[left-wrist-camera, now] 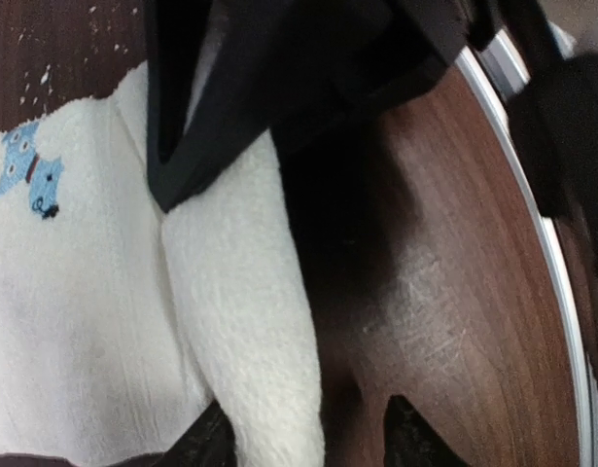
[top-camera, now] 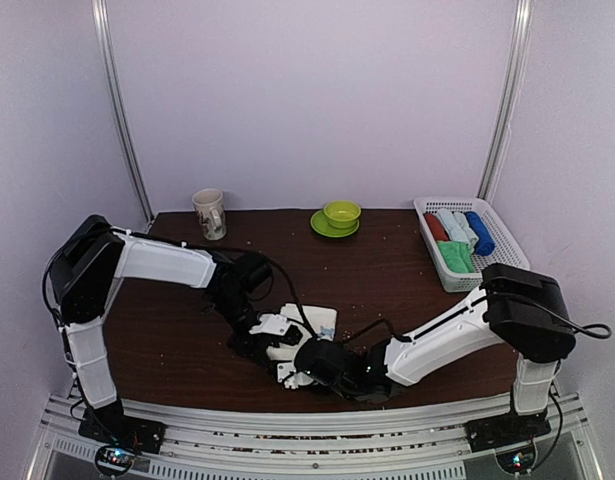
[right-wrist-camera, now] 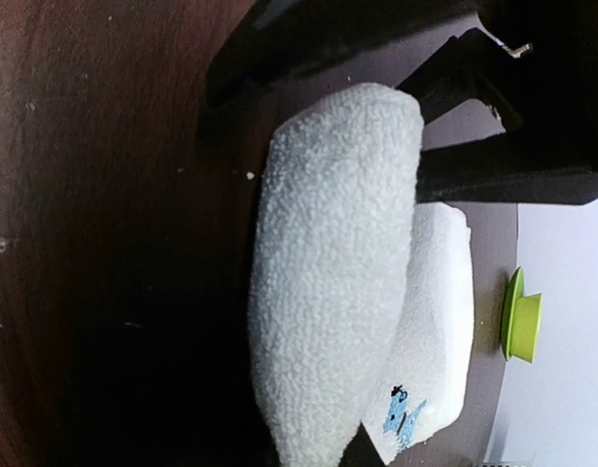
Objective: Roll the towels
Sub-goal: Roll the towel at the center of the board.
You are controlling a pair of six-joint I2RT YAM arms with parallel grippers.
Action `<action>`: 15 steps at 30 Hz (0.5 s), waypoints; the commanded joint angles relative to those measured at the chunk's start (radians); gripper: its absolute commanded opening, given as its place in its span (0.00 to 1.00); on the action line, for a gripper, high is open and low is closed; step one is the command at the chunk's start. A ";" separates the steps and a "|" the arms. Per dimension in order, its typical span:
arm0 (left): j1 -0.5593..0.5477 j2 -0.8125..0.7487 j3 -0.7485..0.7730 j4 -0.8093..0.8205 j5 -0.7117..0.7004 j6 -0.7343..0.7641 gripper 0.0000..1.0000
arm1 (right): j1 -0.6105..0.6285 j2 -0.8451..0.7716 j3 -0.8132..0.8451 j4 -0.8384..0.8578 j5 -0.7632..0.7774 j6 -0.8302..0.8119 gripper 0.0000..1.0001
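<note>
The cream-white towel (top-camera: 315, 324) lies at the front middle of the table, its near part rolled up. In the left wrist view the roll (left-wrist-camera: 250, 321) runs down between my left gripper's (left-wrist-camera: 310, 443) spread fingers, close to the left one, clear of the right. In the right wrist view the roll (right-wrist-camera: 328, 272) narrows to a pinched end in my right gripper (right-wrist-camera: 313, 457). A blue dog patch (right-wrist-camera: 404, 418) shows on the flat part. Both grippers (top-camera: 285, 348) (top-camera: 295, 372) meet at the roll from opposite ends. The green towel (top-camera: 455, 257) lies in the basket.
A white basket (top-camera: 507, 248) at the right back holds red (top-camera: 436, 227), pale blue (top-camera: 455, 228) and dark blue (top-camera: 479, 232) rolls. A mug (top-camera: 210, 213) and a green bowl on a saucer (top-camera: 341, 214) stand at the back. The table's front rail (left-wrist-camera: 532, 195) is close.
</note>
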 commanded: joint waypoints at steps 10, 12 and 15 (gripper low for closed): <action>0.088 -0.414 -0.384 0.477 -0.159 -0.065 0.81 | -0.090 -0.046 0.055 -0.220 -0.289 0.164 0.00; 0.087 -0.460 -0.473 0.619 -0.189 -0.059 0.81 | -0.111 -0.037 0.077 -0.261 -0.356 0.191 0.00; 0.088 -0.498 -0.577 0.744 -0.206 -0.023 0.78 | -0.158 -0.016 0.122 -0.329 -0.483 0.234 0.00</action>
